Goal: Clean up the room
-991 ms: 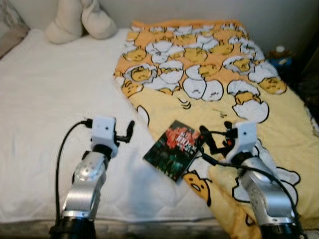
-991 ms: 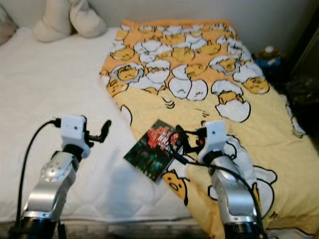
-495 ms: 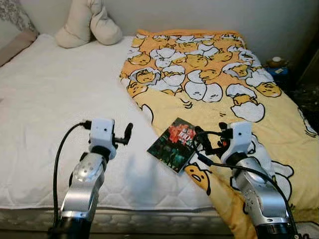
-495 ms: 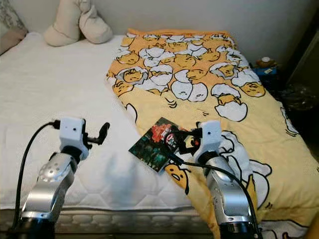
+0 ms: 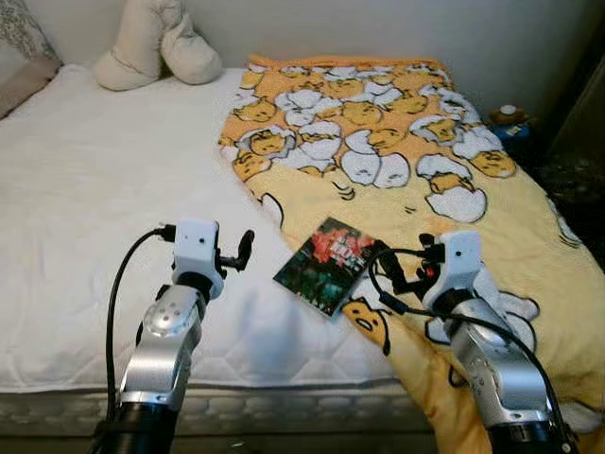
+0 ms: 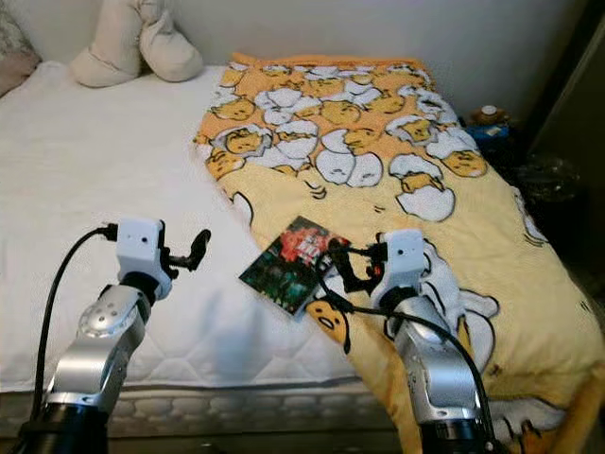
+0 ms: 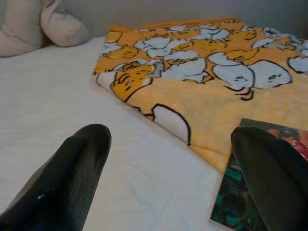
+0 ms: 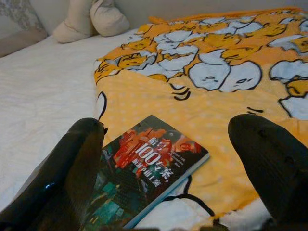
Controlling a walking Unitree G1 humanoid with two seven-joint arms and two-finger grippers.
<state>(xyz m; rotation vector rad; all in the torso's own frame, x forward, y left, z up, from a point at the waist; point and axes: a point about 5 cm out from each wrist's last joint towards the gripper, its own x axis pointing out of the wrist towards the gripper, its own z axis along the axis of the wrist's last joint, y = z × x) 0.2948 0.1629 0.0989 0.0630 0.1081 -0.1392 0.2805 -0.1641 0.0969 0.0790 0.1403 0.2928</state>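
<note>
A book with a dark green and red cover lies flat at the edge of the yellow egg-print blanket, partly on the white mattress. My right gripper is open, held just right of the book, its fingers spread wide on either side of the book in the right wrist view. My left gripper hovers open over the bare mattress left of the book, with nothing between its fingers.
Cream pillows lie at the bed's head by the wall. A patterned pillow sits at the far left. A small table with items stands beside the bed on the right. The mattress front edge is close below my arms.
The camera has shifted, so the whole scene slid slightly. Both arms hold nearly the same pose beside the book; the book has not moved.
</note>
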